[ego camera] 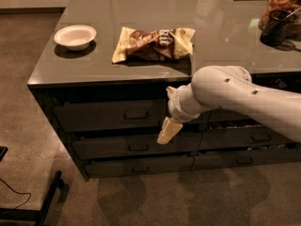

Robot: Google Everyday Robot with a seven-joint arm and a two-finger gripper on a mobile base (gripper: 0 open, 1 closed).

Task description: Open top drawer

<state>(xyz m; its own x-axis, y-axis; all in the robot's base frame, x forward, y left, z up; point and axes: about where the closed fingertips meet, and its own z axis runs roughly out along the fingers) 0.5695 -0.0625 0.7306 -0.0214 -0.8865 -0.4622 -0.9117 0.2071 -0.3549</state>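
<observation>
Your hand (169,130) hangs in front of the cabinet's drawer bank, its cream end angled down toward 7 o'clock, at the right end of the top drawer (94,117). The hand is fully apart. The loop handle (136,114) lies at roughly 10 o'clock from the hand, near but not touching. Its long axis runs 9 to 3 o'clock, like the panel itself. The drawer front, a long flat dark grey panel directly under the edge of the surface (94,65), looks fully shut, level with the shallower drawer fronts (136,146) below. Beyond, on the surface, sit a snack bag (153,44) and, at its 9 o'clock, a white bowl (75,36).
</observation>
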